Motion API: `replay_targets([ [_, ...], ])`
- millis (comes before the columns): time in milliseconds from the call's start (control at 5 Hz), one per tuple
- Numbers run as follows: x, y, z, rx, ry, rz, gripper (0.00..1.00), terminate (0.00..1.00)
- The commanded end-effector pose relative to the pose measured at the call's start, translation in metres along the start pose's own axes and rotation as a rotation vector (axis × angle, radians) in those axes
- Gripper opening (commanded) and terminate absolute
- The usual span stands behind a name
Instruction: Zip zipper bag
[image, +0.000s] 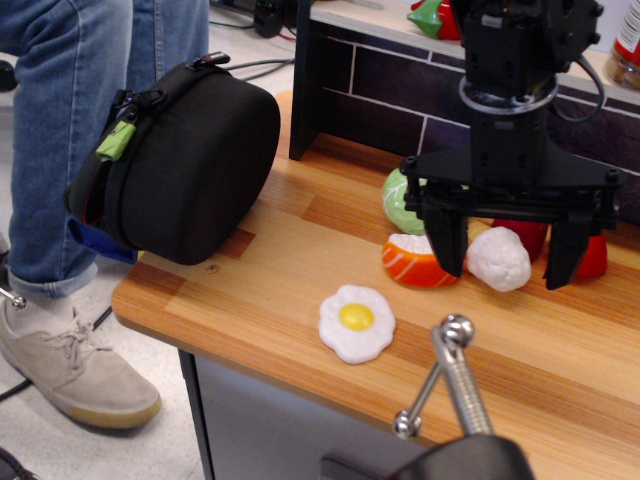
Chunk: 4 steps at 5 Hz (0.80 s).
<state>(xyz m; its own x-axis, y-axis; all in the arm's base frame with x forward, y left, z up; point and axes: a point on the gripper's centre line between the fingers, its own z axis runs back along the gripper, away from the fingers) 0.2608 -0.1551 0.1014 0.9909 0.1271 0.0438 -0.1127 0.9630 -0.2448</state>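
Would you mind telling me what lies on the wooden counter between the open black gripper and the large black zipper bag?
In the only view, a fried egg, a salmon piece and a green toy; gripper straddles a white toy, black zipper bag sits left.

1 bag, 1 egg, approx. 5 other toy foods.

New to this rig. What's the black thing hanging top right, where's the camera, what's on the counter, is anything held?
One picture, from a camera in front of the counter, looking down at it. The black machine is a robot arm; its end effector hangs open above the toy food, holding nothing. On the wooden counter: a big black zipper bag on its side at the left edge, with a green pull tab, a fried egg, a salmon piece, a white lump and red and green toys behind. A person's legs stand at left.
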Motion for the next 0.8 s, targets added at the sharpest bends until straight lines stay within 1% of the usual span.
replay_targets([
  [0, 0.000, 0.000, 0.000, 0.000, 0.000, 0.000, 1.00, 0.00],
  [200, -0.002, 0.032, 0.022, 0.038, -0.027, 0.015, 1.00, 0.00],
  [400, 0.003, 0.065, 0.048, 0.040, -0.016, 0.000, 1.00, 0.00],
  [600, 0.007, 0.108, 0.072, 0.118, 0.008, 0.014, 1.00, 0.00],
])
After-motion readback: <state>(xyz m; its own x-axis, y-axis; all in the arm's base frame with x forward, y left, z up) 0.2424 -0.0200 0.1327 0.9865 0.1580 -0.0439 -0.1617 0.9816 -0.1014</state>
